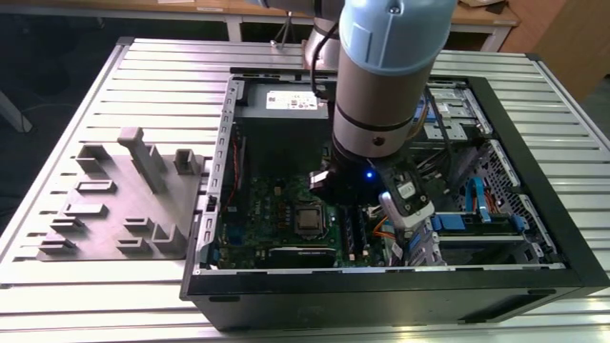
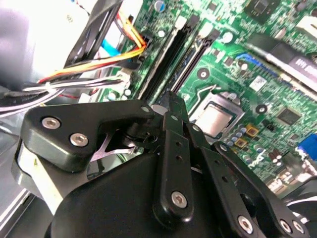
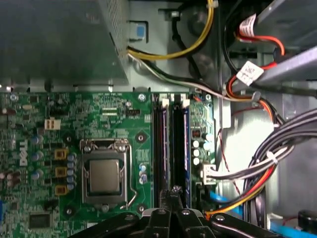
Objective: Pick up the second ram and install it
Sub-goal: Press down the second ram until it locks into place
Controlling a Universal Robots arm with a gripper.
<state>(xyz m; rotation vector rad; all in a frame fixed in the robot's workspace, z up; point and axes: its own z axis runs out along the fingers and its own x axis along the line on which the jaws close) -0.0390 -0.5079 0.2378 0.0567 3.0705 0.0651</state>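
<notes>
The open computer case (image 1: 533,236) lies on the slatted table (image 1: 114,286), with the tray of upright posts (image 1: 124,207) at its nine o'clock in the exterior view. Inside the case, in the first wrist view, the memory slots (image 3: 171,148) run just at three o'clock of the processor socket (image 3: 105,176), and the cable bundle (image 3: 277,153) lies further toward three o'clock.

pale blue and grey robot arm (image 1: 386,78) descending from the exterior view's top centre; its black linkage gripper (image 3: 174,191) pointing down, fingers pressed together.
</notes>
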